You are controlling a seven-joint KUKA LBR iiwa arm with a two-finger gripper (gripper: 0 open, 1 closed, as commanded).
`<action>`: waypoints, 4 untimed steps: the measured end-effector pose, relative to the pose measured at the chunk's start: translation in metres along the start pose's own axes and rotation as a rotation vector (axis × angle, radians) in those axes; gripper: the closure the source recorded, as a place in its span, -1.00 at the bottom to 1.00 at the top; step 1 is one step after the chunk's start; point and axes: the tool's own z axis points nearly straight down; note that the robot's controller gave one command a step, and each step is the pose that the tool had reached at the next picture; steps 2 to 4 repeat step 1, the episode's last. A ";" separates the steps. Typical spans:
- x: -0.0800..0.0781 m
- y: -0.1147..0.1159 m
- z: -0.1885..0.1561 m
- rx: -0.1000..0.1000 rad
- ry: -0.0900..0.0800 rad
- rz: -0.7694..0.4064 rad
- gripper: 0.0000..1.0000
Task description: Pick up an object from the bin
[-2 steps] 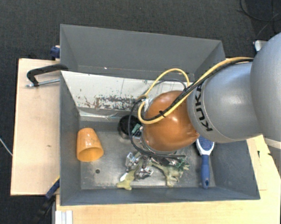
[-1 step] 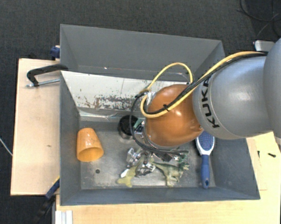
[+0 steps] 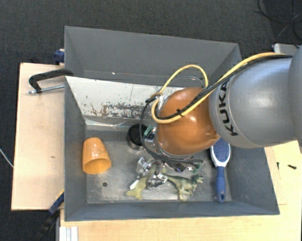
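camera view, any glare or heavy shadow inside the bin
In the camera view, the bin's back wall glares bright white; the arm's orange cover throws shadow onto the heap just below it; the orange cup is evenly lit.

The bin (image 3: 144, 57) is showing matt grey metal, while its back wall (image 3: 117, 98) is gleaming brighter and carrying rusty-looking specks and scratches. The orange cup (image 3: 96, 156) is looking like smooth plastic with a dull sheen. The brush (image 3: 220, 163) is showing glossy blue and white plastic. The arm (image 3: 264, 97) is presenting a smooth, satin grey shell, its orange cover (image 3: 183, 124) is shining glossily, and the yellow cables (image 3: 185, 69) are looking rubbery.
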 end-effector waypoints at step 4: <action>-0.003 -0.001 -0.059 0.003 -0.003 0.001 1.00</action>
